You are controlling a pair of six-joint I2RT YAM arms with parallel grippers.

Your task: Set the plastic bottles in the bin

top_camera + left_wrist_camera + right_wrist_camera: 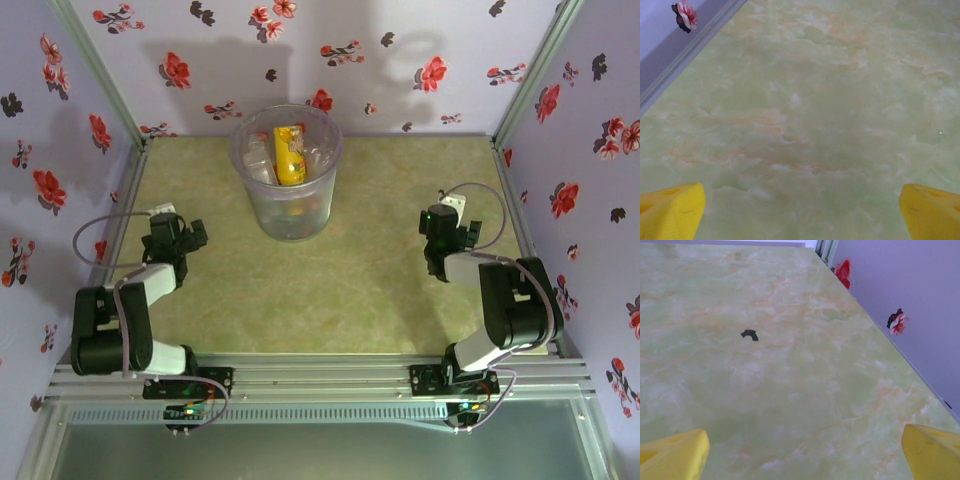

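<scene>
From the top external camera: large translucent bin (242, 140) at the far middle of the green marbled table (350, 290), with a yellow bottle (290, 155) standing among clear bottles (262, 165) inside it. Left gripper (188, 234) low over the table, well to the near left of the bin. Right gripper (454, 232) well to the bin's near right. Both apart from the bin, the left still moving, touching nothing.

From the left wrist: left gripper (800, 215) spread wide, yellow pads (670, 212) at opposite corners, only bare marbled table (805, 115) between them, and nothing held. Flowered wall (670, 30) off to the side away from the bin.

From the right wrist: right gripper (805, 455) likewise spread wide with nothing in its grasp. Below it, table (790, 390) carrying a small black speck (749, 334), too small to identify.

Judged stage: the very end of the job, with every bottle in sight already inside the bin and only the right arm resting. Next move, by this reading: little beyond a check of the table's edges for a stray bottle. Failing that, no reach, no grip, arms parked.
</scene>
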